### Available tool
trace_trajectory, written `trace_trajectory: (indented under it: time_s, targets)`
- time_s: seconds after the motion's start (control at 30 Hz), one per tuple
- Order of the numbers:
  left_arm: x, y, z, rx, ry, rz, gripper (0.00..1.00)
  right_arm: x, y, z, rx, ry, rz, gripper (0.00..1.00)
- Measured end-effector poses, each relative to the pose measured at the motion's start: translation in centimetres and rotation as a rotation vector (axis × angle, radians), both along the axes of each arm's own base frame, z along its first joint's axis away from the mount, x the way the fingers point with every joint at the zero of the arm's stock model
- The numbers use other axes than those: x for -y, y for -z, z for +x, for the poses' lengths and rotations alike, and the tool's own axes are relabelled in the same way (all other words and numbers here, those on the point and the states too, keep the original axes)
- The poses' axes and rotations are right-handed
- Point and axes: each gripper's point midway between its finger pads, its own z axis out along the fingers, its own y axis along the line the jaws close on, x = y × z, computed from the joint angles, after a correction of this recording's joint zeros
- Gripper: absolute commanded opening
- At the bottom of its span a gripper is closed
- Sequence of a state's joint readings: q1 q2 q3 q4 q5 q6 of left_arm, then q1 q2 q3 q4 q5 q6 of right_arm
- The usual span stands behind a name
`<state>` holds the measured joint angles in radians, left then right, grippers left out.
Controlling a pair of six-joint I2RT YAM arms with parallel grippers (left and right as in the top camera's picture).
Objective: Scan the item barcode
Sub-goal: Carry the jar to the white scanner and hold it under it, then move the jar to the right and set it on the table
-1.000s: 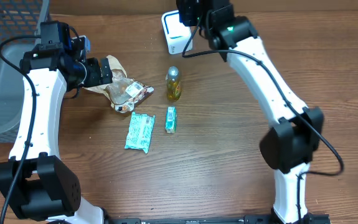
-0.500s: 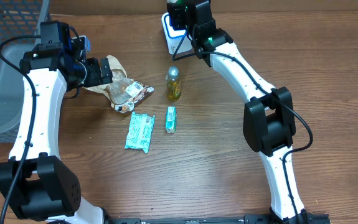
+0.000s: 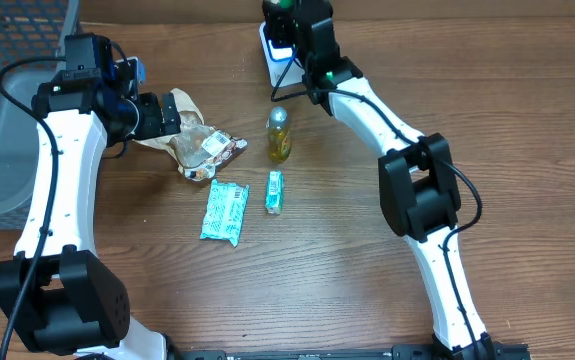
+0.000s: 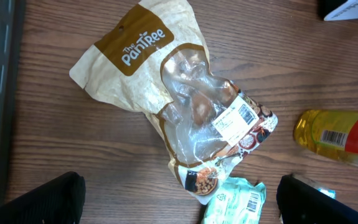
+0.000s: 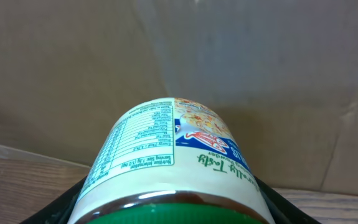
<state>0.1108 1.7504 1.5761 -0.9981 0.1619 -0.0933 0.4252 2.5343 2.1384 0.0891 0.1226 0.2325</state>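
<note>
Right tool [image 3: 297,22] gripped the green-lidded jar [image 5: 166,155] right by the white scanner box [image 3: 273,62], jar's length running straight out from the grip, while the left tool [image 3: 167,114] gaped empty, well apart.

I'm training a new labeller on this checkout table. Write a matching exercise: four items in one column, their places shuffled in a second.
Items
1. green-lidded jar
2. brown snack bag
3. yellow bottle
4. flat teal packet

Places
A. beneath the open left gripper
B. lowest in the overhead view
C. held in the right gripper
D. on the table, closest to the white scanner

Pairs: 1-C, 2-A, 3-D, 4-B
</note>
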Motion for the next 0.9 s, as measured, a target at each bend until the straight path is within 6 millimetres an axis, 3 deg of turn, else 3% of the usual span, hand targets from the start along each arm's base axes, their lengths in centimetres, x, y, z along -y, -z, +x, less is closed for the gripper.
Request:
trace_trajectory:
  time_s: [0.17, 0.33, 0.57, 0.9]
  targets:
    - [0.0, 0.0, 0.0, 0.0, 0.0, 0.0, 1.0, -0.1, 2.0, 0.2, -0.019, 0.001, -0.006, 0.28]
    - [0.0, 0.0, 0.0, 0.0, 0.0, 0.0, 0.99, -0.3, 2.6, 0.2, -0.026, -0.01, -0.006, 0.34]
    - [0.0, 0.0, 0.0, 0.0, 0.0, 0.0, 1.0, -0.8, 4.1, 0.0, -0.05, -0.042, -0.006, 0.3]
    - [0.0, 0.0, 0.0, 0.0, 0.0, 0.0, 0.99, -0.3, 3.8, 0.1, -0.059, -0.043, -0.007, 0.27]
